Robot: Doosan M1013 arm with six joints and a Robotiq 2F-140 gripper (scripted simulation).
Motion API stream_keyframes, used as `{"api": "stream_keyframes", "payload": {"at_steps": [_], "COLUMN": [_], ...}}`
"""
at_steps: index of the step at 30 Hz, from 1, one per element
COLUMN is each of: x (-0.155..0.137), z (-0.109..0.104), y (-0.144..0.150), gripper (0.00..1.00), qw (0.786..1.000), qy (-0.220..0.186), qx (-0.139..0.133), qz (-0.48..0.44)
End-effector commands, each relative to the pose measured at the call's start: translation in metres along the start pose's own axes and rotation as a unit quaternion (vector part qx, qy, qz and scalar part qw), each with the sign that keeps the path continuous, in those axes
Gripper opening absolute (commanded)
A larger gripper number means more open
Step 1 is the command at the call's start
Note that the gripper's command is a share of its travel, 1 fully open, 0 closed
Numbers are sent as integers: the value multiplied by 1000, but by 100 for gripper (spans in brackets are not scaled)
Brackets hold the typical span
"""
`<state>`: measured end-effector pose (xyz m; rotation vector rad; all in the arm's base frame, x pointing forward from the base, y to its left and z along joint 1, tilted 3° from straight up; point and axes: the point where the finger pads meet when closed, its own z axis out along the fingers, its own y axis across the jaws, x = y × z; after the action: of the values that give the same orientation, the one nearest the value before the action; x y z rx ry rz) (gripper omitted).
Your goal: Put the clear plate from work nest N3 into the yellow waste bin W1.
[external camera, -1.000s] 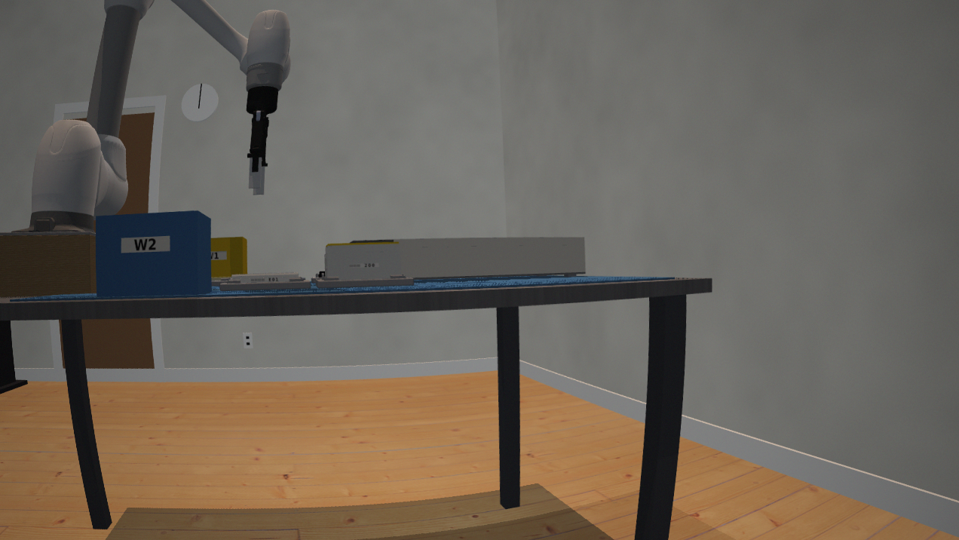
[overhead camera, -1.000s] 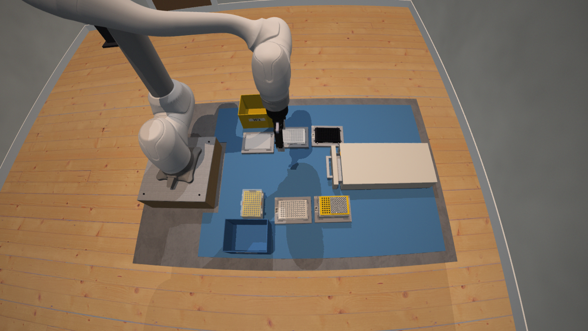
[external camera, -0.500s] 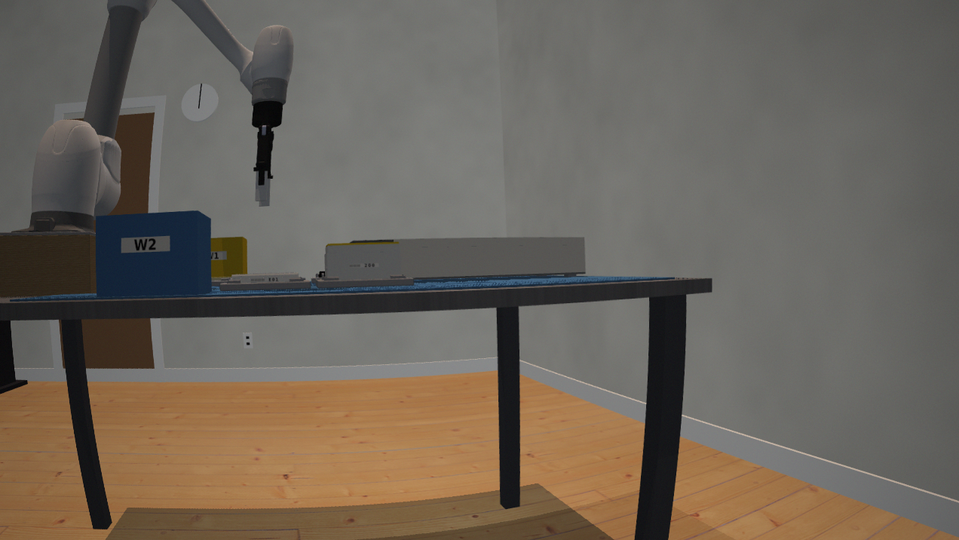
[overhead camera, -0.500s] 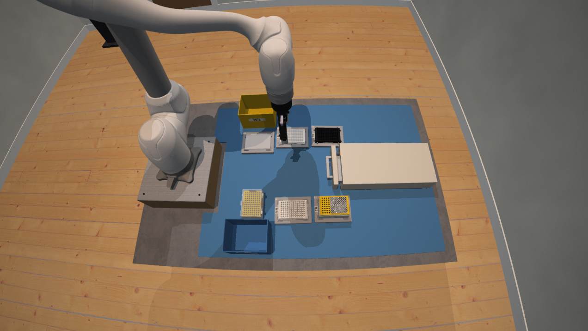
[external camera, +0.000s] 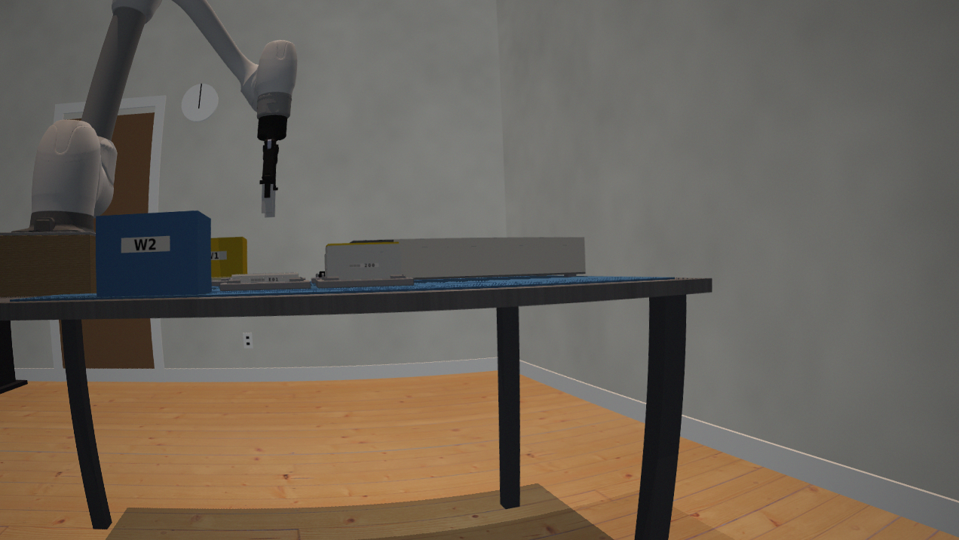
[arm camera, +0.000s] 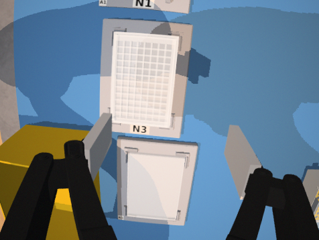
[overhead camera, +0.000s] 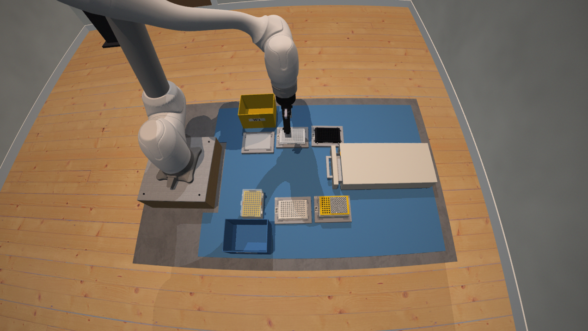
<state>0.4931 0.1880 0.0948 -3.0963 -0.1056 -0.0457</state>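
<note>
The clear plate, a white grid of small wells, lies in the grey work nest N3 at the back of the blue mat. The yellow bin W1 stands upright just behind and to the left of it. My gripper is open and empty. It hangs well above the bench, over the left end of N3 and the neighbouring nest. In the wrist view the plate lies ahead of the fingertips.
A grey nest with a flat white lid or plate in it lies left of N3, and a black plate in N1 lies right of it. A large white device fills the right side. The blue bin W2 and three more plates are at the front.
</note>
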Motion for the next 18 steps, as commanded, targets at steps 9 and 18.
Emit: {"api": "stream_keyframes", "payload": {"at_steps": [9,18], "x": [10,10], "z": [19,19], "y": [-39,-39], "gripper": [70,70], "qw": [1000,1000], "qy": [0,0], "qx": [0,0], "qz": [0,0]}}
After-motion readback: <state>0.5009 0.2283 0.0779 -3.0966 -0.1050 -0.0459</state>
